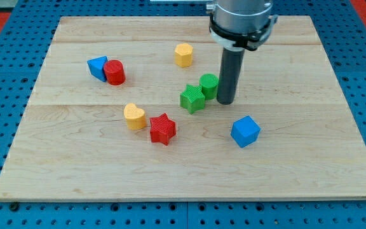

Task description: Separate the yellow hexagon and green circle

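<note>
The yellow hexagon stands near the view's top centre of the wooden board. The green circle lies below and right of it, touching a green star on its lower left. My tip sits right beside the green circle, on its right side, touching or nearly touching it. The rod rises straight up to the arm's metal collar at the view's top.
A blue triangle-like block and a red cylinder touch at the view's left. A yellow heart and a red star sit below centre. A blue cube lies below my tip.
</note>
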Robot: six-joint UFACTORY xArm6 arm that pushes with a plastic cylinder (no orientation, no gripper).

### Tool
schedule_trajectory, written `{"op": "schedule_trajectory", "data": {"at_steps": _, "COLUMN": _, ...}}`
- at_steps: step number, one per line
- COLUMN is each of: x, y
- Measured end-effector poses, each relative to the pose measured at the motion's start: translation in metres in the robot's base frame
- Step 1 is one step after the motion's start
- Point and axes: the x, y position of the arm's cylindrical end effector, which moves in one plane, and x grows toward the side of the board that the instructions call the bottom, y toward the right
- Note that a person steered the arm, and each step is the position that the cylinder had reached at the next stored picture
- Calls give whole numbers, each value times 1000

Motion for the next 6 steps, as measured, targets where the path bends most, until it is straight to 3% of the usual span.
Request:
{"op": "schedule_trajectory", "data": {"at_steps": 3, "x": -55, "y": -81}}
{"op": "schedule_trajectory", "data": {"at_steps": 4, "x": -55, "y": -36}}
{"op": "schedule_trajectory", "data": {"at_steps": 6, "x": -102, "y": -47}}
